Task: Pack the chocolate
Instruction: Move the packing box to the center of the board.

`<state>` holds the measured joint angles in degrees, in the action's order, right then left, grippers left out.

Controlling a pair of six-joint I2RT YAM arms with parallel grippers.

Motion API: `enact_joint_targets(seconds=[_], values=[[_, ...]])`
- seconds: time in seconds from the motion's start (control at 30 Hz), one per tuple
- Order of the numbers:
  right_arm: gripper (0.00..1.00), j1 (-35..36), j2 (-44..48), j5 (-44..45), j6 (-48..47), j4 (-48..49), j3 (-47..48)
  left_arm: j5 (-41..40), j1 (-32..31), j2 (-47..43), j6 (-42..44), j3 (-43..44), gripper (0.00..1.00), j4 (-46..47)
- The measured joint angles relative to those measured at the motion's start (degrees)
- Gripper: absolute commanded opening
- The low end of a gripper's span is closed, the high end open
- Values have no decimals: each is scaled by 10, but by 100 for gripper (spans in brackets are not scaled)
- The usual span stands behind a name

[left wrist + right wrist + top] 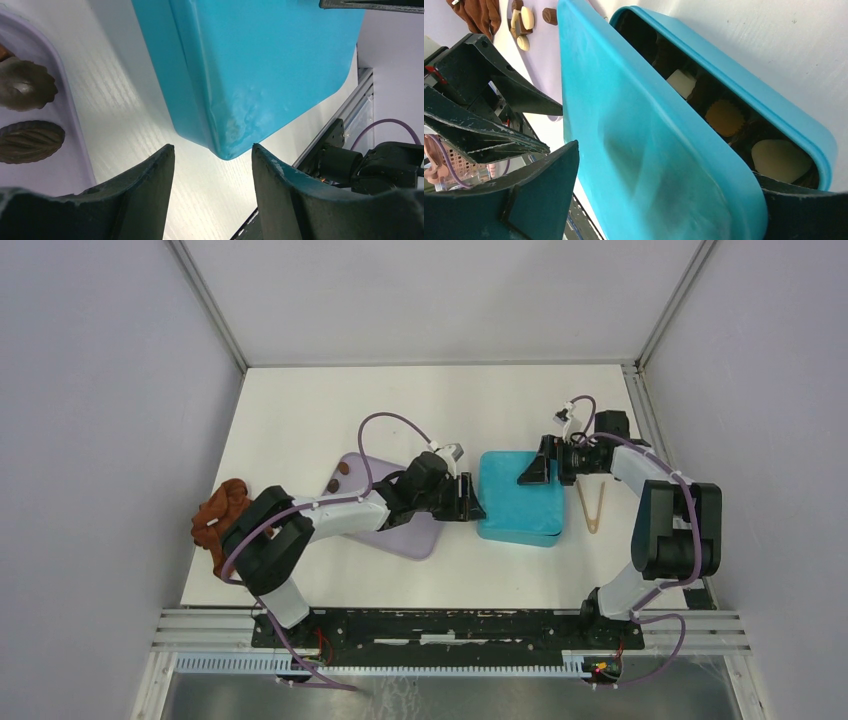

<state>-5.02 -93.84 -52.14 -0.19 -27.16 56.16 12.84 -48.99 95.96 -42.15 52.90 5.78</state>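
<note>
The teal box [518,502] lies mid-table with its lid [649,150] askew and blurred over the base [744,85]. Inside the base show cream and tan chocolate pieces [724,117]. More chocolate [340,472] lies on the lavender tray [405,535]; two brown pieces [22,90] show in the left wrist view. My right gripper [535,472] straddles the lid [669,165], jaws wide, with a gap beside the left finger [539,190]. My left gripper [472,505] is open and empty [212,150], its tips just short of the box's corner [225,145].
A rust-brown cloth lump [220,515] lies at the table's left edge beside the left arm. Wooden tongs [592,508] lie right of the box. The aluminium rail [450,625] runs along the near edge.
</note>
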Motion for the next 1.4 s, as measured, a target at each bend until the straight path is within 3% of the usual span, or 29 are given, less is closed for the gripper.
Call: enact_joint_targets(seconds=[0.47, 0.77, 1.4], values=[[84, -20, -9, -33, -23, -8, 8, 10, 0, 3, 0, 2, 66, 26], [84, -25, -9, -35, -37, -13, 8, 8, 0, 51, 0, 57, 65, 4], [86, -26, -8, 32, -66, -49, 35, 8, 4, 98, 0, 109, 61, -52]])
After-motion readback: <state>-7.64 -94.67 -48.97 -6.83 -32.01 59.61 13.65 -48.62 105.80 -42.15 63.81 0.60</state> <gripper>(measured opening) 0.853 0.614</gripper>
